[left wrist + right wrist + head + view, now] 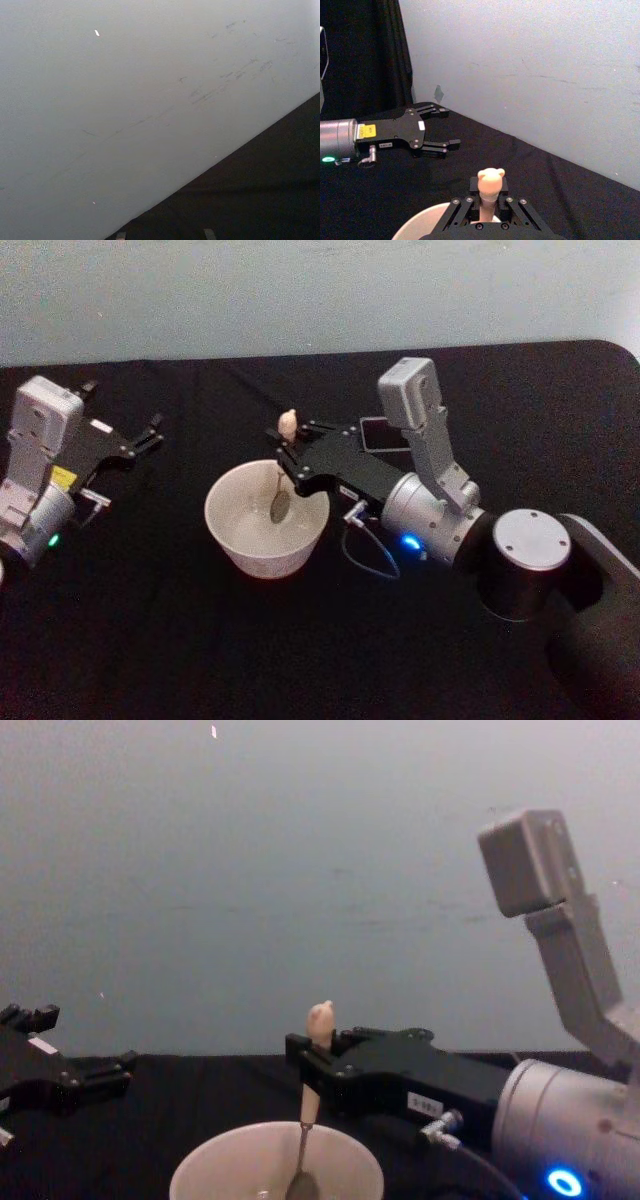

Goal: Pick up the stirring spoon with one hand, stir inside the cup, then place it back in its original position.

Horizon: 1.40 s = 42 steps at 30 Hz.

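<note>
Right end effector (489, 204) clamps stirring spoon (490, 182); head view: bowl in cup (228, 532); left end effector (451, 128) apart.

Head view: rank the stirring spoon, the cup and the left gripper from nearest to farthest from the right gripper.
1. stirring spoon: clamped in the right gripper, hanging into the cup.
2. cup: just below that gripper, mid-table.
3. left gripper: open, far off on the robot's left side.
</note>
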Motion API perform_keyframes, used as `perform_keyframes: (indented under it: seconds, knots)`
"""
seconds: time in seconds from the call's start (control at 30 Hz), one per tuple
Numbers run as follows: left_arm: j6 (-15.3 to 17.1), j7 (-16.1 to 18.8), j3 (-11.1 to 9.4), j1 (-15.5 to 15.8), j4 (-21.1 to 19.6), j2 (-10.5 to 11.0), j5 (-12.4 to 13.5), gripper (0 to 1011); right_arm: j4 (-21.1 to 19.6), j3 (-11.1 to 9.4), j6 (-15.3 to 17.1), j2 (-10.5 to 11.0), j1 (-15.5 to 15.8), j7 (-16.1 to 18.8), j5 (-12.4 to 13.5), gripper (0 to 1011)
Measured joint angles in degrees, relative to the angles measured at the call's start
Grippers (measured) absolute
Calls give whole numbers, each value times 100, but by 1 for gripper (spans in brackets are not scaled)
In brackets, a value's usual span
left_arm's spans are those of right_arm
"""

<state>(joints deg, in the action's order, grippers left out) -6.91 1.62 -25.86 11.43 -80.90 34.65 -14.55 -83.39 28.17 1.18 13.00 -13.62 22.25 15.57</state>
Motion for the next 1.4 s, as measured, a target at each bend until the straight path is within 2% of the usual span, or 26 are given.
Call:
perform_keyframes:
  seconds: [0.27, 0.83, 1.1, 1.4]
  knots:
    - [0, 0, 0, 0, 0, 0, 0, 1001, -306, -64, 112, 160, 199, 82, 149, 188]
    - [0, 0, 0, 0, 0, 0, 0, 1001, -970, -31, 242, 569, 628, 266, 418, 188]
    - [0, 0, 0, 0, 0, 0, 0, 1001, -1026, 93, 200, 561, 617, 264, 423, 188]
    - [0, 0, 0, 0, 0, 0, 0, 1001, -759, 293, 132, 348, 402, 208, 249, 188]
